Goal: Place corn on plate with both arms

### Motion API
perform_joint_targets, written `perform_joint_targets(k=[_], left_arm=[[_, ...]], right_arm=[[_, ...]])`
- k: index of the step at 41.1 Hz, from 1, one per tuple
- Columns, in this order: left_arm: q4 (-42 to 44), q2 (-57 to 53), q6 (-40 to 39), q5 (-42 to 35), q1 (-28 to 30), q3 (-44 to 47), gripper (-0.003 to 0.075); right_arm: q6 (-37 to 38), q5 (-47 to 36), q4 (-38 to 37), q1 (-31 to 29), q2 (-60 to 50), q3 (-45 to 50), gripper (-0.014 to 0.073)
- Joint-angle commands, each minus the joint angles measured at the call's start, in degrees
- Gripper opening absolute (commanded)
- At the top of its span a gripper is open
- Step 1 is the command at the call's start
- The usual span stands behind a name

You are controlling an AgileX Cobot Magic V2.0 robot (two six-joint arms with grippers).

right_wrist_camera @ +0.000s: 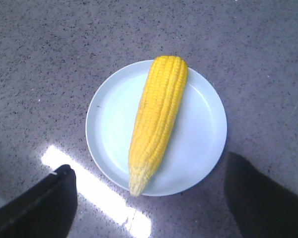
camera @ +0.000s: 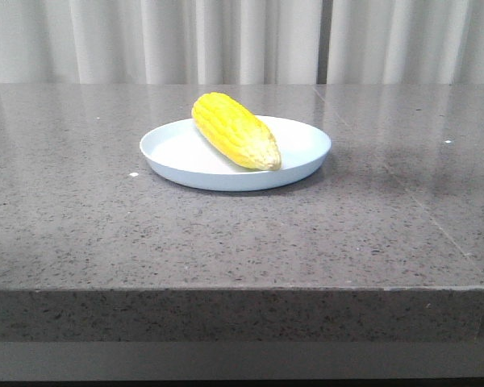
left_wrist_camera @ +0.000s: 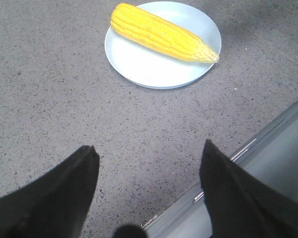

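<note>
The yellow corn (camera: 234,131) lies across the pale blue-white plate (camera: 177,149) near the middle of the table, its paler tip resting on the rim toward the front right. Neither arm shows in the front view. In the left wrist view the corn (left_wrist_camera: 161,37) and plate (left_wrist_camera: 149,69) sit well beyond my left gripper (left_wrist_camera: 149,147), which is open over bare tabletop with nothing between its fingers. My right gripper (right_wrist_camera: 150,163) is open above the corn (right_wrist_camera: 156,124) and plate (right_wrist_camera: 198,134), its dark fingers apart on either side of the corn's tip, not touching it.
The grey speckled stone table (camera: 242,234) has a front edge (camera: 242,289) close to the camera. A pale curtain (camera: 242,40) hangs behind it. A metal rail (left_wrist_camera: 258,144) along the table's edge shows by the left gripper.
</note>
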Motion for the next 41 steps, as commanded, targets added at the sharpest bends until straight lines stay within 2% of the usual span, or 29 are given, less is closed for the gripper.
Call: perform_joint_targets(k=[1,25,37,41], left_arm=[[-0.4,-0.3,-0.7,-3.9,-0.4,-1.4,0.0440],[-0.4,-0.3,-0.7,-3.9,-0.4,-1.4,0.0440],[-0.4,-0.3,-0.7,-4.1,-0.4,-1.4,0.0440],[-0.4,-0.3,-0.7,-4.1,-0.4,-1.4,0.0440]], right_arm=[[-0.9,-5.6,-0.7,-0.1,-7.5,4.9,0.0625],[-1.2,-16.6,-1.2,-0.1,-42.1,40.6,0.0625],[-1.6,-17.2,-1.6,-0.1,-52.5,49.1,0.0623],[-2.5,-17.2,-1.6,-0.1,-53.1,49.4,0.0563]])
